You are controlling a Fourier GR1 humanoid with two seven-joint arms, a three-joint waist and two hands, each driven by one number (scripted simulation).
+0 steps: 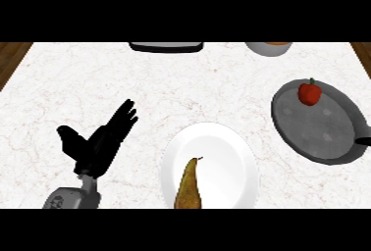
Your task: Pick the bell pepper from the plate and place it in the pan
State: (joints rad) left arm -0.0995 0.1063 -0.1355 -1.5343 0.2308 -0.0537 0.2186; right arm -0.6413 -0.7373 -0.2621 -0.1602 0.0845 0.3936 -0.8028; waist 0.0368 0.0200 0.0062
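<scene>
Lying in the grey pan (328, 143) at right, the red bell pepper (309, 94) runs near-to-far, stem pointing far; the left hand (98, 144) rests released, fingers straight.

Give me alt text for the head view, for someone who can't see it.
A red bell pepper sits in the grey pan at the right of the counter. A white plate beside it holds a yellow-brown pear, and the robot's left hand rests open at the left.
</scene>
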